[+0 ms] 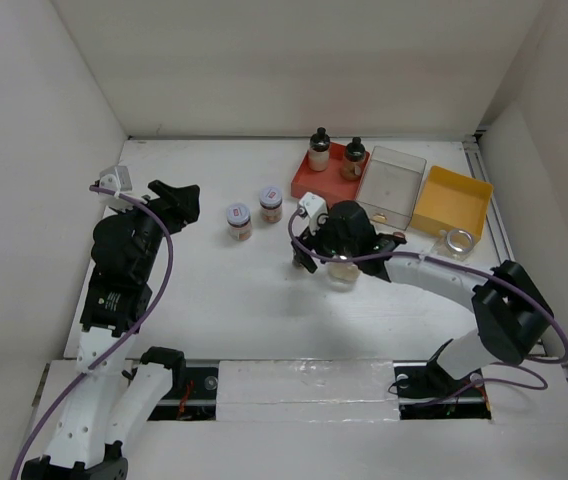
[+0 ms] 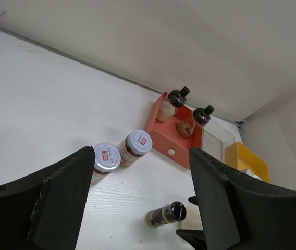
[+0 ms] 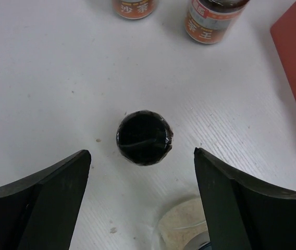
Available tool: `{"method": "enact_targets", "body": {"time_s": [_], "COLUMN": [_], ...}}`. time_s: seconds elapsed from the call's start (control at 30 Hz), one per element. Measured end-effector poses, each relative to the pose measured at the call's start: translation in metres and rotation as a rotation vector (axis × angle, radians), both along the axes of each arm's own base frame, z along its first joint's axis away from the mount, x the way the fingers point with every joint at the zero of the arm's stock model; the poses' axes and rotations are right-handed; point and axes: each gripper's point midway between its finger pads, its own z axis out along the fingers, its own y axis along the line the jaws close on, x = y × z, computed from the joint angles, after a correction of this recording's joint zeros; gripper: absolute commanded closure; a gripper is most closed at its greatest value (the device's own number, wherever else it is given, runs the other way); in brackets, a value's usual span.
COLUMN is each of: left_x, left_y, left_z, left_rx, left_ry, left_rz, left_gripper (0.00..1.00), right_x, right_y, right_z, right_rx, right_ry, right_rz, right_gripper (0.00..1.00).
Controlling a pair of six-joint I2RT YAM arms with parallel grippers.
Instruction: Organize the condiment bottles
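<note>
Condiment bottles (image 1: 271, 203) gathered in three spots on the white tabletop (image 1: 214, 300). At the far side, two black-capped bottles (image 1: 318, 148) upright in the red tray (image 1: 326, 185), one farther back and to the left with pale contents, the other nearer the tray's right wall with brown contents. Right of the red tray, a clear tray (image 1: 394, 185) just beside it, then a yellow tray (image 1: 451, 205). Silver ring lid (image 1: 458, 239) at the yellow tray's near edge; on the rim or on the tabletop, impossible to tell.

Left of the red tray, out on bare tabletop, two lilac-lidded jars (image 1: 238, 220) just beside each other, brown inside, orange labels.

Nearer the arms, a lone bottle (image 3: 145, 137) with a black cap, viewed straight down onto the cap from the right wrist. Right pincer (image 3: 142, 152) spread wide over it, one finger off to each side of the cap, neither touching, nothing gripped. Clear jar (image 1: 342, 270) with pale contents just beside the lone bottle, tucked under the right arm, only a sliver of it at the bottom of the right wrist view.

Left pincer (image 2: 140, 151) over the left part of the tabletop, well apart from every bottle, aimed toward the lilac-lidded jars and the red tray, fingers wide, nothing between them.
</note>
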Motion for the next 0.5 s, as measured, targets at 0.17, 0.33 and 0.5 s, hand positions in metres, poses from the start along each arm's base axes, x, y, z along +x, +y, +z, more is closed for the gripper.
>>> {"method": "enact_targets", "body": {"time_s": [0.17,0.33,0.5], "left_x": [0.000,0.000,0.000], "left_y": [0.000,0.000,-0.001], "left_z": [0.000,0.000,0.000], "left_rx": [0.000,0.000,0.000], "left_ry": [0.000,-0.001,0.000], "left_rz": [-0.001,-0.002,-0.006], "left_gripper": [0.31,0.31,0.31], "right_x": [0.008,0.010,0.013], "right_y": [0.006,0.015,0.020], "right_z": [-0.009,-0.033,-0.028], "right_rx": [-0.019,-0.061,-0.051], "right_ry": [0.004,0.039,0.027], "right_rz": [-0.010,0.004,0.005], "right_gripper": [0.24,0.65,0.72]}}
